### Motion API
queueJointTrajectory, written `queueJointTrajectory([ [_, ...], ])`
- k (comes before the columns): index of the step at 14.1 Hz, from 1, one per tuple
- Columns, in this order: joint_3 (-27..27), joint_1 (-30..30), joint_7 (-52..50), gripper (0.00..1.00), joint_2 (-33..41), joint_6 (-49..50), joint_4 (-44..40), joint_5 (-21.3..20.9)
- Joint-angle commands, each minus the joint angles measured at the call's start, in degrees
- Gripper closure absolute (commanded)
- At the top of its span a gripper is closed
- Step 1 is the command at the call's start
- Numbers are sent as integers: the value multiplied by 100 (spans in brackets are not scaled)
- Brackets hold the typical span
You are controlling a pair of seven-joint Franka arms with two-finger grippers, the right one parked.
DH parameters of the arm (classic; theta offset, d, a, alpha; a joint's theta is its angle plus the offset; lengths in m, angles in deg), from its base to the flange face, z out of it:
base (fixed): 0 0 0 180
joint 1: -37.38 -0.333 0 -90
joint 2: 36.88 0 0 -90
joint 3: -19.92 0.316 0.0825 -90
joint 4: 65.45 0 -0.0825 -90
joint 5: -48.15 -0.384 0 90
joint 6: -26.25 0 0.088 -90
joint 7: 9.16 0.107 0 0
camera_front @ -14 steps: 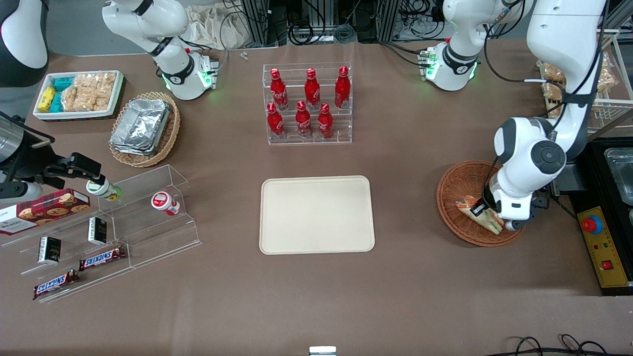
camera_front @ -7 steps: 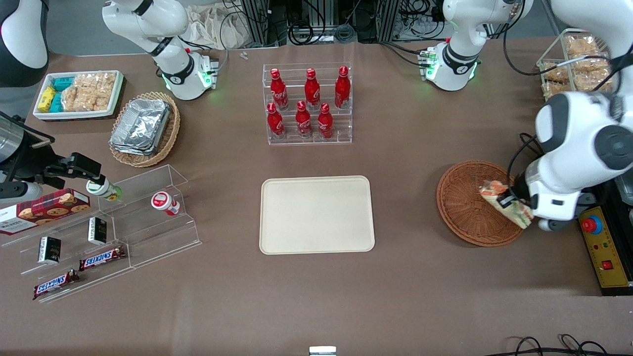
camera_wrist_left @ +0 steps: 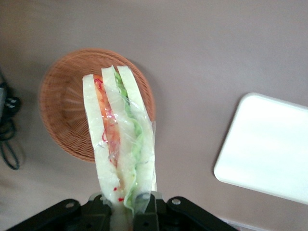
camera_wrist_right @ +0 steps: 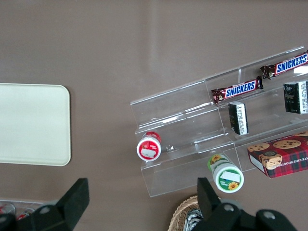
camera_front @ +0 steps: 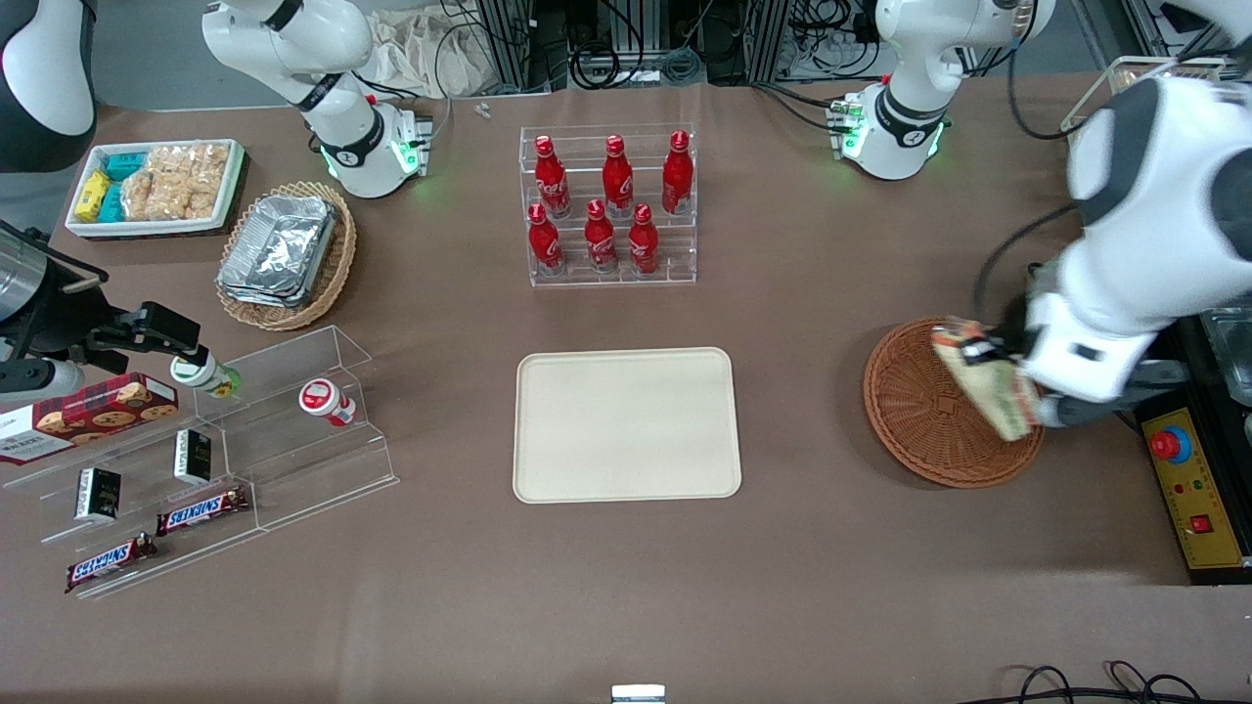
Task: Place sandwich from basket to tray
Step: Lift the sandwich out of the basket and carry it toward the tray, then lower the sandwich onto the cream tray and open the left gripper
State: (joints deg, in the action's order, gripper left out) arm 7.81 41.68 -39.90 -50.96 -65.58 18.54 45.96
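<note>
Readable text first: two Snickers bars (camera_wrist_right: 238,89) sit on the clear acrylic step shelf (camera_front: 225,460) toward the parked arm's end of the table, with the wordmark plain to see in the right wrist view. On the same shelf there's a red plaid box of chocolate chip cookies (camera_front: 90,412), two small black packets (camera_front: 193,456) with print too small to read, a red-lidded cup (camera_front: 324,399) and a green-lidded one (camera_wrist_right: 225,175) with a sunflower on top. The six red bottles (camera_front: 606,205) in the clear rack carry white Coca-Cola-style script, only partly legible. The sandwich (camera_front: 984,389) is clamped at one end by the gripper (camera_wrist_left: 129,211) and hangs in the air above the reddish-brown basket (camera_front: 919,420), over the side nearest the working arm, clear of the weave; in the wrist view you can see the orange-red and green layers through the wrap. The tray (camera_front: 626,424) lies flat in the middle of the table, well apart from the basket, with bare brown tabletop between them and all around its rim. The bottle rack is farther from the front camera than the tray, also with a gap. A yellow control box with a red button (camera_front: 1171,445) sits just beside the basket at the table edge.
</note>
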Motion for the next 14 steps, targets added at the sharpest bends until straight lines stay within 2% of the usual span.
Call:
queueJointTrajectory([
  [1,-422,105,86,100,-568,-1,-286,-10],
  [4,-915,245,69,100,-1165,-746,-313,-71],
  [6,-907,526,69,100,-1552,-1257,-313,-115],
  [9,-925,869,296,100,-2019,-1741,-313,-475],
  [14,-916,1177,420,100,-2582,-2822,-269,-642],
])
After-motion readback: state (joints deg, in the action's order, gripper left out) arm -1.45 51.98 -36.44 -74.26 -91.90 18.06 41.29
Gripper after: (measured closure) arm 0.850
